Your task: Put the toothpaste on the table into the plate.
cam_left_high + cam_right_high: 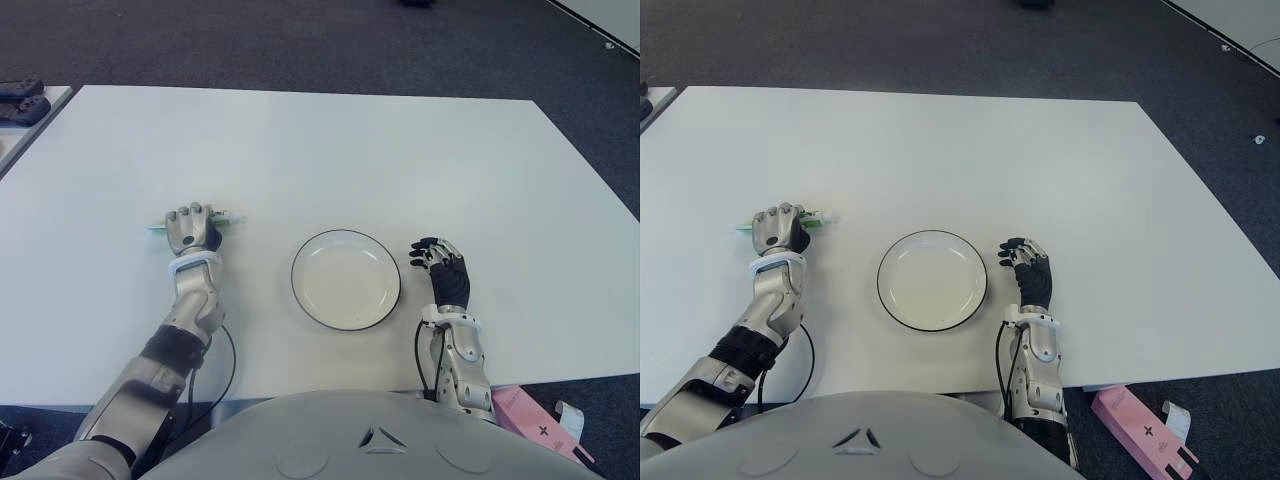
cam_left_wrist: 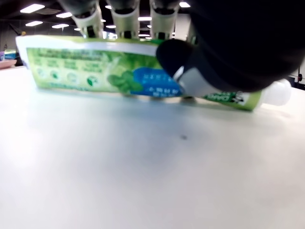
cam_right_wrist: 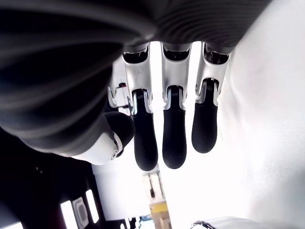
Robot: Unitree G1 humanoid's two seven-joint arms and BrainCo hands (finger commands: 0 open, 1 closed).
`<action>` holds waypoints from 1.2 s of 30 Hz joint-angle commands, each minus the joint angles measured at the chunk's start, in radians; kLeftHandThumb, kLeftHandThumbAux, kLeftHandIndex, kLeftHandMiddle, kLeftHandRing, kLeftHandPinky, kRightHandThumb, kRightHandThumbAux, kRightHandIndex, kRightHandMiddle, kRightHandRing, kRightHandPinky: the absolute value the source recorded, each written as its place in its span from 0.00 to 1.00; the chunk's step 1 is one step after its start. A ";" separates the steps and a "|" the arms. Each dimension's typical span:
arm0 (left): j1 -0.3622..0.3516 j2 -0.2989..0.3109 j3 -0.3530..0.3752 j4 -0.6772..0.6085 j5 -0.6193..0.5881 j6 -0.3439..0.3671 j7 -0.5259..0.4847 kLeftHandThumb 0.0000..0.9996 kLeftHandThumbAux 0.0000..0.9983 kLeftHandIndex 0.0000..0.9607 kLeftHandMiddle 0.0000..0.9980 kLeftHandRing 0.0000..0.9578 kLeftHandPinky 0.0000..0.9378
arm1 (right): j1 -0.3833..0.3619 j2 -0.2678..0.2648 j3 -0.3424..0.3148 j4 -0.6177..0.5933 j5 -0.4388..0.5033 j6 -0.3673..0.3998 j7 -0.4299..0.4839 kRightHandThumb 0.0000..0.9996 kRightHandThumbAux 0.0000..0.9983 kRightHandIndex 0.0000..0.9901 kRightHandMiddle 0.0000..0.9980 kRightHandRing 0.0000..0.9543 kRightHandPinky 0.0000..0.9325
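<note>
A green and white toothpaste tube point(image 2: 95, 71) lies on the white table point(image 1: 350, 150) at the left, its cap end point(image 1: 231, 216) sticking out past my left hand point(image 1: 190, 228). That hand is curled over the tube: the fingers point(image 2: 125, 19) wrap behind it and the thumb point(image 2: 178, 59) presses its front, with the tube still touching the table. A white plate point(image 1: 298, 290) with a dark rim stands empty to the right of the tube. My right hand point(image 1: 440, 265) shows just right of the plate, fingers point(image 3: 174, 129) relaxed and holding nothing.
A pink box point(image 1: 535, 425) lies on the dark floor off the table's near right corner. Dark objects point(image 1: 20, 100) sit on a second table at the far left. Cables trail from both forearms near the table's front edge.
</note>
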 commanded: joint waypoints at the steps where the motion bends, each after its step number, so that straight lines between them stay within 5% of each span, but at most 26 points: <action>1: 0.053 0.024 0.027 -0.064 -0.026 -0.008 0.001 0.85 0.67 0.42 0.53 0.83 0.86 | 0.008 0.019 -0.007 0.039 -0.001 0.030 -0.017 0.71 0.72 0.43 0.50 0.52 0.54; 11: 0.159 0.026 0.054 -0.465 0.024 -0.009 -0.018 0.85 0.67 0.41 0.54 0.89 0.92 | 0.000 0.022 -0.007 0.050 0.009 0.025 -0.016 0.71 0.72 0.43 0.50 0.52 0.54; 20: 0.159 0.035 0.064 -0.489 0.029 -0.147 0.089 0.85 0.67 0.42 0.55 0.93 0.95 | -0.008 0.019 -0.005 0.064 0.009 0.014 -0.013 0.71 0.72 0.43 0.50 0.52 0.54; 36: 0.121 0.036 0.062 -0.655 0.026 -0.353 0.040 0.85 0.67 0.44 0.55 0.97 0.96 | -0.023 0.021 -0.002 0.082 0.012 0.007 -0.011 0.71 0.72 0.43 0.50 0.52 0.54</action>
